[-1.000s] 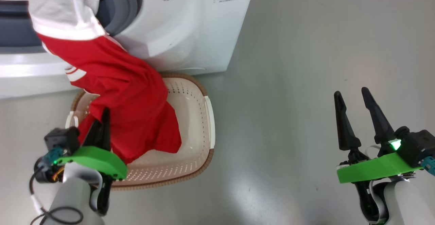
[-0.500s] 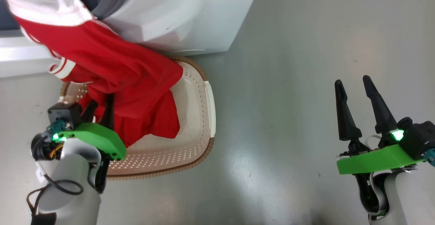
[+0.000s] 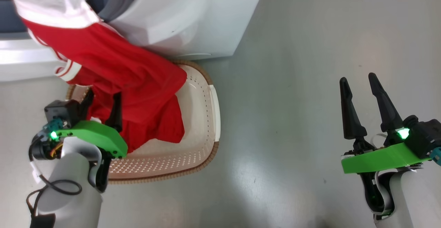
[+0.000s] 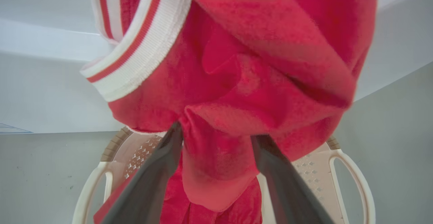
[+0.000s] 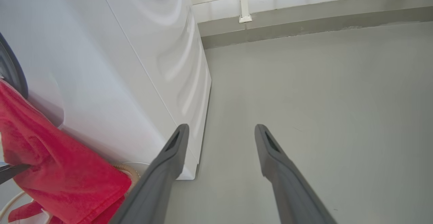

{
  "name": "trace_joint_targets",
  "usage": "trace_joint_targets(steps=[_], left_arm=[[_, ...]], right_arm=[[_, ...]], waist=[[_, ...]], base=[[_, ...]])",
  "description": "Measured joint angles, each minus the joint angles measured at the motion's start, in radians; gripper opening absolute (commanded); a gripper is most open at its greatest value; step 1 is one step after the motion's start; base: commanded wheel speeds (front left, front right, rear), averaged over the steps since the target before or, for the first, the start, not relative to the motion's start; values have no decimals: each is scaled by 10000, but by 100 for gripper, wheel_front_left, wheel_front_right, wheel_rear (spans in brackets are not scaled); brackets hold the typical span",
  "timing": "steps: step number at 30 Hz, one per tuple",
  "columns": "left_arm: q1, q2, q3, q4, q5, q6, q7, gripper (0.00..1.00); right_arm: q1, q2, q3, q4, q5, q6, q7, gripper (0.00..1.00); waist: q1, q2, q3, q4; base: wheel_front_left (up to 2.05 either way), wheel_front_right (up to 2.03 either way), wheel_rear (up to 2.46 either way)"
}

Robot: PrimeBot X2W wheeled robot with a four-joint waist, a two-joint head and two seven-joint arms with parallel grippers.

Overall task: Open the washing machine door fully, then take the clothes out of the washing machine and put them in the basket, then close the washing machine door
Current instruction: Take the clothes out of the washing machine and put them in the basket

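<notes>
One red garment (image 3: 137,83) is hanging from the washing machine's (image 3: 193,21) opening into the basket (image 3: 213,111), its lower end pooling at the basket's left edge. The robot's left gripper (image 3: 103,95) is standing spread wide around a loose fold, clamping nothing; the right gripper (image 3: 357,77) is waiting open and empty over the floor (image 3: 293,117). Cloth is risking a snag on a withdrawing finger, or a slide over the rim.

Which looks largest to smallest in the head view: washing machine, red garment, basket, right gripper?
1. washing machine, cropped by the frame.
2-3. red garment and basket: alike; the garment hangs nearer the camera, so unranked.
4. right gripper.
</notes>
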Motion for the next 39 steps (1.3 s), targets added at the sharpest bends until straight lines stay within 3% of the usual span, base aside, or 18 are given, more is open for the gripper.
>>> trace_joint_targets(steps=[18, 26, 39], left_arm=[[1737, -73, 426, -3216, 96, 0, 0, 100], [2864, -94, 1243, -4941, 270, -2, -2, 100], [4865, -320, 1666, -6984, 389, -2, 0, 100]], right_arm=[[451, -2, -79, 205, -157, 0, 0, 100], [511, -2, -81, 247, -157, 0, 0, 100], [737, 0, -96, 286, -155, 0, 0, 100]], waist=[[0, 0, -1142, 340], [0, 0, -1581, 446], [0, -1, -1833, 397]], base=[[0, 0, 0], [0, 0, 0], [0, 0, 0]])
